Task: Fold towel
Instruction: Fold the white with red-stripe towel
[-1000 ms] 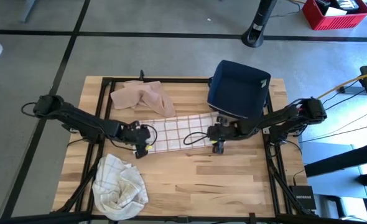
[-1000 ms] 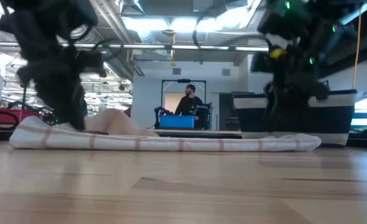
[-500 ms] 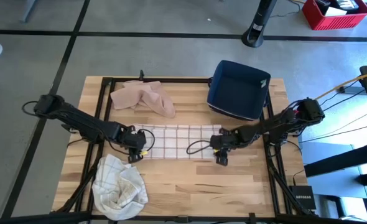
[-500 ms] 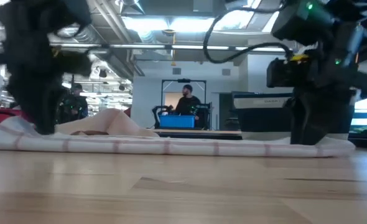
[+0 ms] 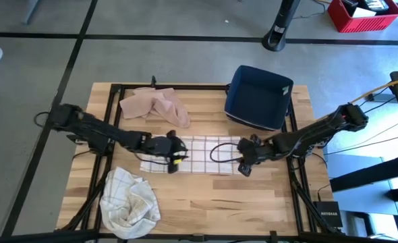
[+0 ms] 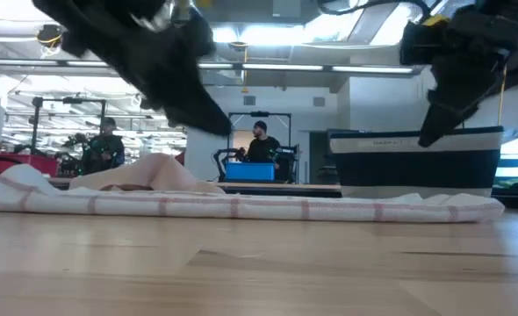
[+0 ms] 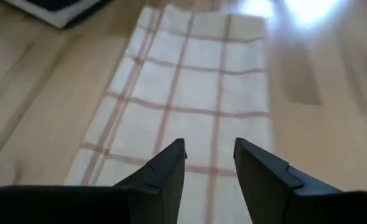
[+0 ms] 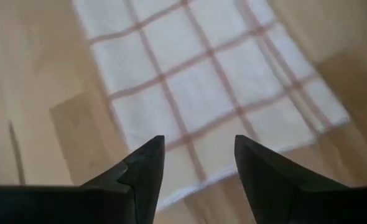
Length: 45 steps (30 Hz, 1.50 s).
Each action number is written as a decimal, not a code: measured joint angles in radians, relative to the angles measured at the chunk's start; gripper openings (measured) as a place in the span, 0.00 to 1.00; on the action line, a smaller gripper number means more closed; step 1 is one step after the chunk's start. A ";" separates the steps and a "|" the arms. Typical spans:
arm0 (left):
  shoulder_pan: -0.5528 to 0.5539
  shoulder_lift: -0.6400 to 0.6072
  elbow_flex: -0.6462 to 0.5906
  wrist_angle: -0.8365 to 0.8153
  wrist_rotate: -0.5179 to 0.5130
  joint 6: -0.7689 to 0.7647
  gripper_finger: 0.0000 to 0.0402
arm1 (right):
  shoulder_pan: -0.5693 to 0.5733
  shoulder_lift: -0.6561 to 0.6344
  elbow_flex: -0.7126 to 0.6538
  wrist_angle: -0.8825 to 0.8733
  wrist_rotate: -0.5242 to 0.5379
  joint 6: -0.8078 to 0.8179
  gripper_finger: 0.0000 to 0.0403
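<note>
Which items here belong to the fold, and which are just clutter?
In the job: checked towel, lying flat; left gripper and right gripper, both open above it.

Lying about: beige cloth, crumpled white checked cloth, navy bin.

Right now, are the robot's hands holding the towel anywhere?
No. The left hand and right hand are open above the checked towel, holding nothing.

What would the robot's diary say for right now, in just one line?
step: fold towel | checked towel: flat strip on table, not held | left gripper: open, above it, just left of its middle | right gripper: open, above its right end
</note>
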 joint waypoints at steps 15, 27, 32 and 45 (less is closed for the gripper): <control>0.043 0.375 0.031 0.391 0.014 0.081 0.33 | -0.031 -0.021 -0.232 0.176 -0.008 0.505 0.66; 0.041 0.373 0.033 0.367 0.097 0.103 0.33 | -0.033 0.003 -0.386 0.469 0.017 0.715 0.70; 0.046 0.372 0.033 0.359 0.094 0.162 0.33 | -0.034 0.081 -0.386 0.569 0.017 0.733 0.70; 0.048 0.372 0.035 0.295 0.090 0.172 0.33 | -0.033 0.169 -0.390 0.702 0.072 0.738 0.39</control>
